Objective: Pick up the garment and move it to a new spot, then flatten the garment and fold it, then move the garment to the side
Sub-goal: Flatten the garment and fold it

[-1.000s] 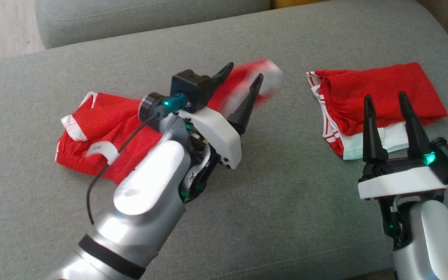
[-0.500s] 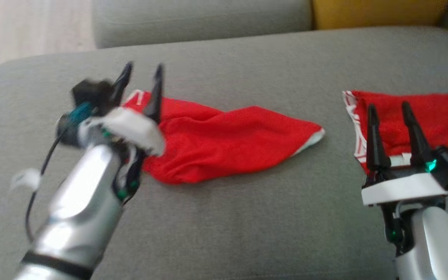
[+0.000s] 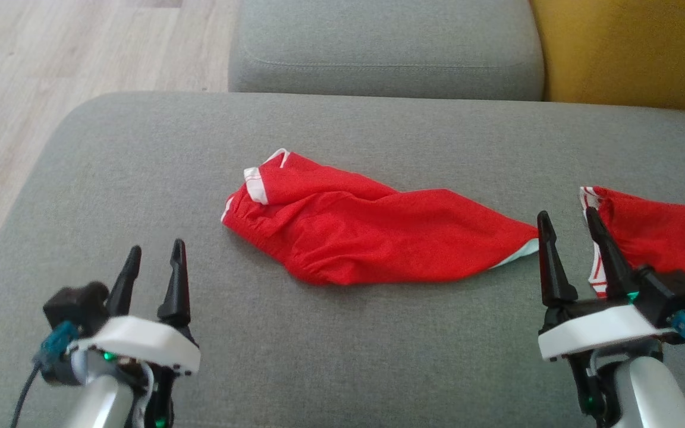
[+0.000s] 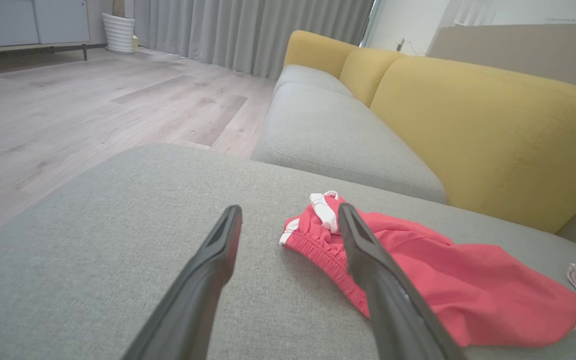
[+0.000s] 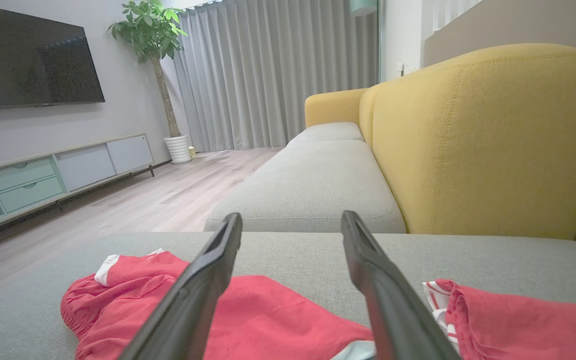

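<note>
A red garment with white trim lies crumpled and stretched sideways on the grey sofa seat. The left wrist view has the garment to the right of its fingers, and the right wrist view has the garment low, behind its fingers. My left gripper stands open at the lower left, apart from the cloth and holding nothing. My right gripper is open at the lower right, just right of the garment's tapered end, also holding nothing.
A second red garment, folded, with white striped trim, lies at the right edge behind my right gripper. A yellow sofa back and another grey cushion stand behind. Wooden floor lies beyond the seat's left edge.
My left gripper has let go of the garment and drawn back to the lower left, leaving the cloth spread out on the seat. The head camera has tilted up. The right gripper has moved a little sideways.
</note>
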You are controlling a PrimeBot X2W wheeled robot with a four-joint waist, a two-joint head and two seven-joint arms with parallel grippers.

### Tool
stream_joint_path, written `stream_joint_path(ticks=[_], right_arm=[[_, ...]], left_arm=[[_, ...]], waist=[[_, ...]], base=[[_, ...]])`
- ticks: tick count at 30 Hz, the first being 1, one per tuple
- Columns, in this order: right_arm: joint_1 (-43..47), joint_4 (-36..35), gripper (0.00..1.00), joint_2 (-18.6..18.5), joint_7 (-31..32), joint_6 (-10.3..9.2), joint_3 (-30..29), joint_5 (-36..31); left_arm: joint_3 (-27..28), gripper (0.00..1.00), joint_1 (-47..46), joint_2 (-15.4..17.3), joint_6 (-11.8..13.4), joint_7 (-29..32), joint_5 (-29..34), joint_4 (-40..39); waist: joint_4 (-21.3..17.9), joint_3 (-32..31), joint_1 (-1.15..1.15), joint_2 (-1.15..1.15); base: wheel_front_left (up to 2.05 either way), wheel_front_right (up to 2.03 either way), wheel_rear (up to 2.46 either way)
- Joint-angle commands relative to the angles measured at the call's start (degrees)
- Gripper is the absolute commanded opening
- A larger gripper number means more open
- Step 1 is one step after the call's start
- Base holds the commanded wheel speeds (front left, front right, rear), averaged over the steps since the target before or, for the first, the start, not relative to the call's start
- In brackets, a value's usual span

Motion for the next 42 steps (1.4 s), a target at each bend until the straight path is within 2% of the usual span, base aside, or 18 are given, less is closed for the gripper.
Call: stream_joint_path(ticks=[1,9,15,21,27,37,42], right_arm=[[-1.6,-1.7,1.00,-0.2,0.1,0.20,1.7,0.1],[-3.5,-2.6,1.00,-0.2,1.9,0.20,3.5,-1.8],[-9.3,-1.5,1.00,-0.2,6.9,0.20,9.6,-3.0],[-21.5,6.5,1.00,-3.3,15.9,0.20,20.5,-0.3],[-33.4,16.6,1.00,-6.9,21.1,0.20,30.1,6.8],[-46.1,31.9,1.00,-12.8,23.8,0.20,40.9,15.5],[-50.1,36.6,1.00,-13.7,24.0,0.20,46.6,18.6]], left_arm=[[3.9,1.00,-1.3,-0.2,0.3,-0.7,1.1,-3.6],[5.6,1.00,0.1,-2.9,-2.0,-0.7,4.3,-5.4],[5.7,1.00,-1.5,-5.6,-4.1,-0.7,5.6,-3.9],[5.8,1.00,-3.3,-9.2,-6.8,-0.7,7.1,-1.3],[6.2,1.00,-5.1,-11.3,-9.1,-0.8,8.1,0.9],[5.5,1.00,-7.2,-13.3,-11.0,-0.8,7.7,3.0],[5.3,1.00,-6.9,-13.4,-10.6,-0.8,6.1,2.4]], waist=[[0.5,0.0,0.00,0.00],[2.5,1.8,0.00,0.00],[5.8,5.2,0.00,0.00],[11.1,9.3,0.00,0.00],[15.9,12.2,0.00,0.00],[24.0,16.0,0.00,0.00],[25.0,17.6,0.00,0.00]], base=[[0.00,0.00,0.00],[0.00,0.00,0.00],[0.00,0.00,0.00],[0.00,0.00,0.00],[0.00,0.00,0.00],[0.00,0.00,0.00],[0.00,0.00,0.00]])
